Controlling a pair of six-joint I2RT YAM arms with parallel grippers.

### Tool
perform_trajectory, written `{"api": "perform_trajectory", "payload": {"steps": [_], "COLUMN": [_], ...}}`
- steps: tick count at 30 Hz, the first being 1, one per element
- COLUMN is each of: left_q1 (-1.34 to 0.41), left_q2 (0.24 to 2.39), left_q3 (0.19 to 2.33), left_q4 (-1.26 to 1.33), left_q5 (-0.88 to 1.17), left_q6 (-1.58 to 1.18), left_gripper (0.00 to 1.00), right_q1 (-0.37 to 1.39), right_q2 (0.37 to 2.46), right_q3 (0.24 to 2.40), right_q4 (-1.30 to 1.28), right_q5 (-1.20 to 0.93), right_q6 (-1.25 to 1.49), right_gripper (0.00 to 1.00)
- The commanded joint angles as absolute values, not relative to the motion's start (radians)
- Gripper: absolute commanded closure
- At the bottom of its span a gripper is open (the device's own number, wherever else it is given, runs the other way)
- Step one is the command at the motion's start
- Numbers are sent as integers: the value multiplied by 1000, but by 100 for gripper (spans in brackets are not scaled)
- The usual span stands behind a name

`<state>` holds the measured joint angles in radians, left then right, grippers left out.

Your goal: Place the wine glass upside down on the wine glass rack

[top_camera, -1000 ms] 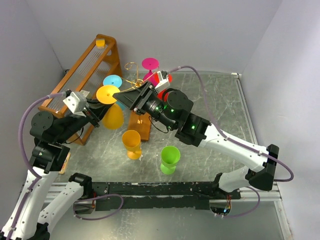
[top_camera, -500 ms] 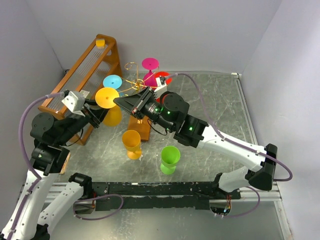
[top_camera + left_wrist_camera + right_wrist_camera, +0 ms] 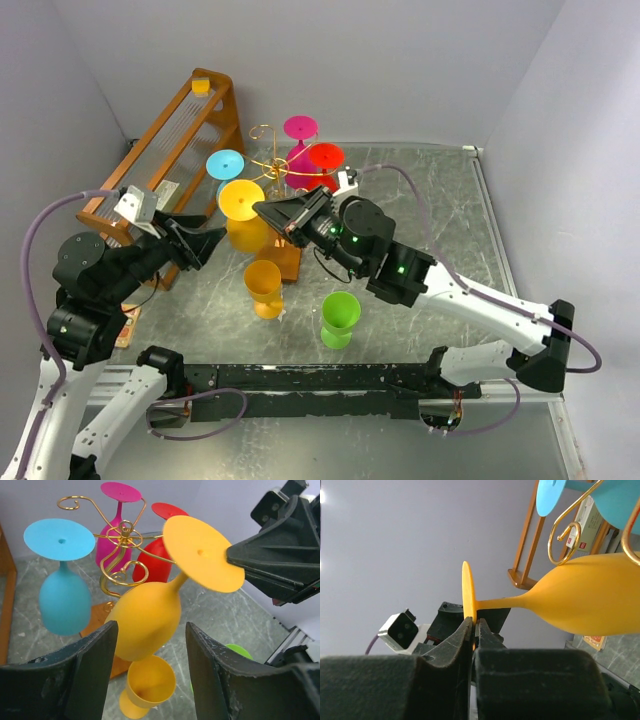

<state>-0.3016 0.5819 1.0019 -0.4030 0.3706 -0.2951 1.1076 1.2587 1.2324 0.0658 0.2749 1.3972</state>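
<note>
Pale lilac walls [image 3: 400, 60] are recorded on three sides of a grey marbled surface [image 3: 440, 220].

Right arm [image 3: 470, 295]: extended from the near right corner towards the middle. Left arm [image 3: 80, 290]: raised at the near left.

Slanted orange wooden shelf rack [image 3: 180, 130]: set along the left wall, well apart from the right arm.

Wine glass rack [image 3: 268, 165]: a gold wire tree with curled arms, mounted on a small wooden base [image 3: 285, 258] near the back middle of the surface.

Wine glass [image 3: 245, 232], yellow-orange: held upside down and tilted, foot uppermost, bowl low, just beside the near-left curls of the rack. Whether its stem is seated in a wire arm cannot be told.

Hung glasses, bowl down on the rack: blue glass [image 3: 225, 163] at left, magenta glass [image 3: 300, 128] at the back, red glass [image 3: 325, 157] at right.

Right claw [image 3: 268, 212]: clamped on the rim of the yellow-orange glass's foot, as is shown edge-on in the right wrist view.

Left claw [image 3: 208, 243]: spread wide, one finger seen on either side of the bowl in the left wrist view, with clear gaps to it.

Green cup [image 3: 340, 317]: upright near the front middle.

Orange cup [image 3: 264, 285]: upright, just left of the green one, below the held glass.

Small yellow block [image 3: 201, 86]: placed on top of the shelf rack.
</note>
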Motion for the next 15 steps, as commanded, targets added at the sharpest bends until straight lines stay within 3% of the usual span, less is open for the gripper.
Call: {"api": "perform_trajectory", "payload": {"steps": [1, 15], "left_q1": [-295, -295], "left_q2": [573, 556], "left_q3": [1051, 1047], "left_q4": [-441, -408], "left_q5": [328, 21], "left_q6": [-423, -489], "left_gripper": [33, 33], "right_q1": [1110, 1109], "right_q2": [1198, 1243], "right_q3": [1217, 1286], "right_q4": [15, -71], "right_q5": [371, 575], "right_q6": [1444, 1412], "right_gripper": [100, 100]}}
